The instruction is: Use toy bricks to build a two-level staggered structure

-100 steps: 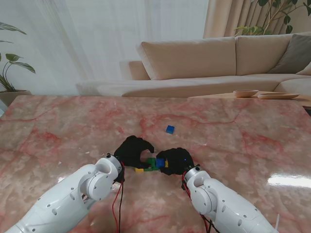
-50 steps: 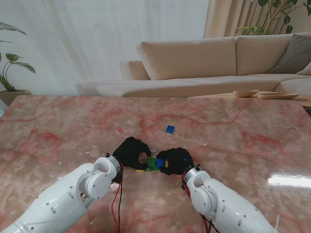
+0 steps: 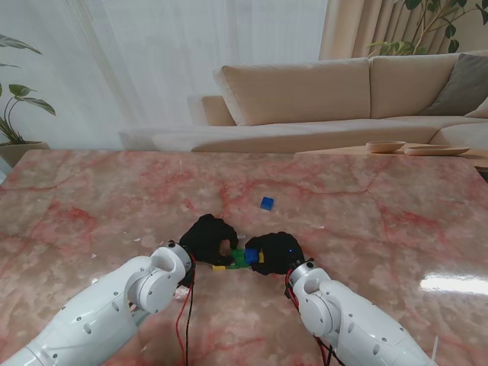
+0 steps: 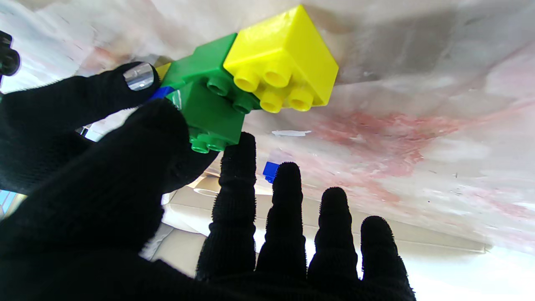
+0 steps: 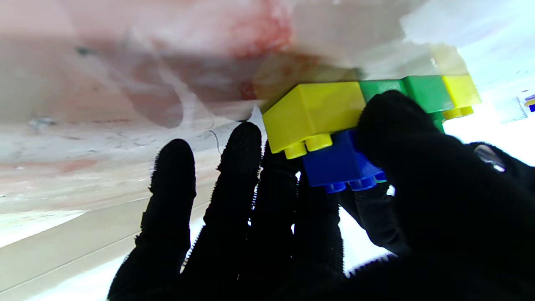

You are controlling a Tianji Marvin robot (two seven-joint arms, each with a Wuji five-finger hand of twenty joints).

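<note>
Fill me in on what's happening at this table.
Both robot hands are closed around a small brick structure on the marble table. The left hand grips a green top brick; the right hand grips a blue one. Yellow and green bricks form the bottom row. One blue brick lies apart, farther away.

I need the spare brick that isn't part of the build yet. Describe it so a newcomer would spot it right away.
On the pink marble table, find the two black-gloved hands meeting around a cluster of yellow, green and blue toy bricks. Look farther from me and slightly right of that cluster: the small blue toy brick sits alone on bare marble. It is the only brick apart from the hands and touching nothing else.
</note>
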